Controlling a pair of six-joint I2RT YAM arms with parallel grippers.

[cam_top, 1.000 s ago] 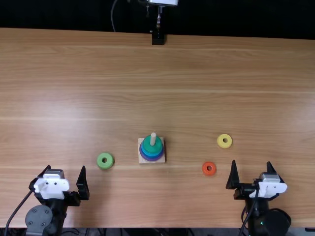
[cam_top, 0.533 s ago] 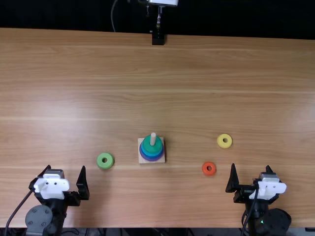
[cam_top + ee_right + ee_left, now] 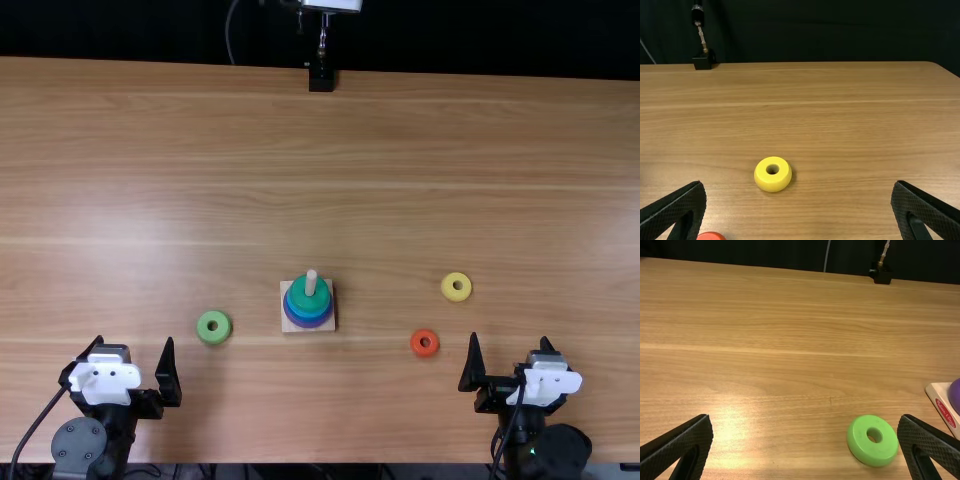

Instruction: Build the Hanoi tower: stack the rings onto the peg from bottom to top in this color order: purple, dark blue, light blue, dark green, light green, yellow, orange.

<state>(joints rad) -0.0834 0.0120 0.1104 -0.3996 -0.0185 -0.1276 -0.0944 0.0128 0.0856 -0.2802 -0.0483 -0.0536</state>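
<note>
Just below the top view's centre, we find one peg (image 3: 311, 284) on one base (image 3: 287, 327); we judge four rings seated, dark green ring (image 3: 310, 302) uppermost (the blues blend). Three remain: light green ring (image 3: 213, 337), centre-left; yellow ring (image 3: 456, 295) and orange ring (image 3: 424, 351), centre-right. Left gripper (image 3: 135, 340), lower left, and right gripper (image 3: 510, 336), lower right: both spread, empty.

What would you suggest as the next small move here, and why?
I would probably bring the left gripper over the light green ring. The dark green ring tops the stack on the peg, so light green comes next, and it lies nearer the left gripper, whose fingers are open.
</note>
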